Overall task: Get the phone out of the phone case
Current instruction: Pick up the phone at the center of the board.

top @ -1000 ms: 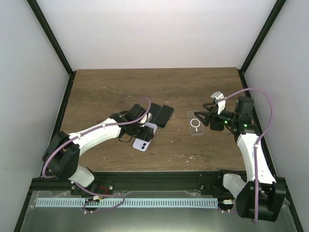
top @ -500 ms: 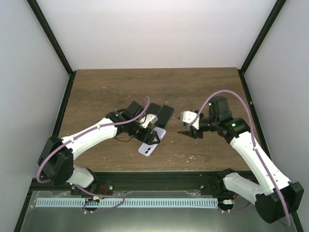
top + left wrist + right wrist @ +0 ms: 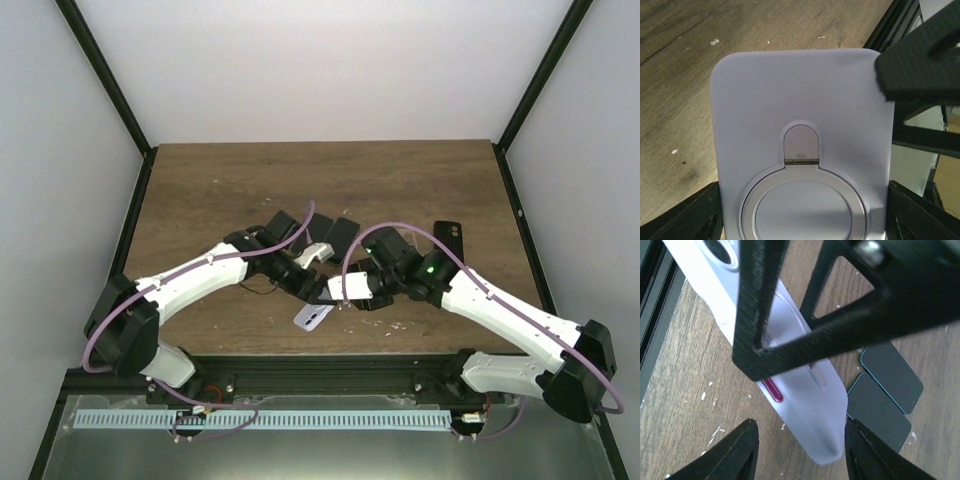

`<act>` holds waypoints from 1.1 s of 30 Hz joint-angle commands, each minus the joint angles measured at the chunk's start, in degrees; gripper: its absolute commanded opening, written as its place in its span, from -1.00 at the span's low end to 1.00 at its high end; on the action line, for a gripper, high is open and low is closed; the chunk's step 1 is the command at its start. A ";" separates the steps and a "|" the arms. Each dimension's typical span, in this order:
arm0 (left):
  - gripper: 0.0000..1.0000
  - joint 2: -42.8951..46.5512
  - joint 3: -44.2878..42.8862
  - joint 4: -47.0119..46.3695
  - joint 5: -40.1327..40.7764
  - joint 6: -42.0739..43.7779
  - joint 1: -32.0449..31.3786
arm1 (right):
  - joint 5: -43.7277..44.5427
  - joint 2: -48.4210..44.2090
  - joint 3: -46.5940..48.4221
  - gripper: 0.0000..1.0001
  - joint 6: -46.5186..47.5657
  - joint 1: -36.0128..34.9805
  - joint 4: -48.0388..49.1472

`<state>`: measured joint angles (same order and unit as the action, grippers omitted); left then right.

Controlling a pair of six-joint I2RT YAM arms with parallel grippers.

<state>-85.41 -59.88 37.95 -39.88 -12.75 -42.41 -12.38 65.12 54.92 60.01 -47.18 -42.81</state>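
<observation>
The lilac phone case (image 3: 800,110) with a metal ring stand on its back fills the left wrist view. My left gripper (image 3: 802,210) is shut on its two long sides and holds it tilted above the table (image 3: 220,190). From above, the phone case (image 3: 313,317) hangs out toward the front edge. The phone sits inside; only a camera lens (image 3: 720,252) and a magenta side button (image 3: 772,389) show. My right gripper (image 3: 800,450) is open and straddles the case's rounded end (image 3: 820,435), with a gap on one side. From above, my right gripper (image 3: 337,291) meets my left gripper (image 3: 303,278).
Two dark phones (image 3: 887,385) lie flat side by side just behind the case, seen from above as dark slabs (image 3: 340,236). Another dark slab (image 3: 448,236) lies behind the right arm. The black front rail (image 3: 330,362) runs close below the case.
My right arm has swung left from the clear case to the lilac case, and its jaws have narrowed. My left gripper has carried the case toward the front edge.
</observation>
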 commanded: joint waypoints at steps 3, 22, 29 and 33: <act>0.03 -1.25 -1.69 -1.36 -5.70 1.72 -0.21 | 8.99 0.92 -1.36 -0.08 5.18 -4.52 2.60; 0.21 -2.24 -1.54 -2.61 -5.86 -0.08 5.11 | 16.18 2.64 -1.96 -0.98 10.60 -8.61 2.65; 0.75 12.17 7.87 -16.25 4.25 -7.52 8.03 | 7.06 -0.66 -2.27 -0.99 4.15 -3.77 0.53; 0.99 22.98 14.05 -24.15 13.10 -11.27 8.06 | 0.33 -3.84 -4.62 -0.99 -0.15 0.55 0.65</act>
<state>-70.57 -49.98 24.97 -37.19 -19.20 -35.24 -3.51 64.99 51.90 65.54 -50.30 -38.81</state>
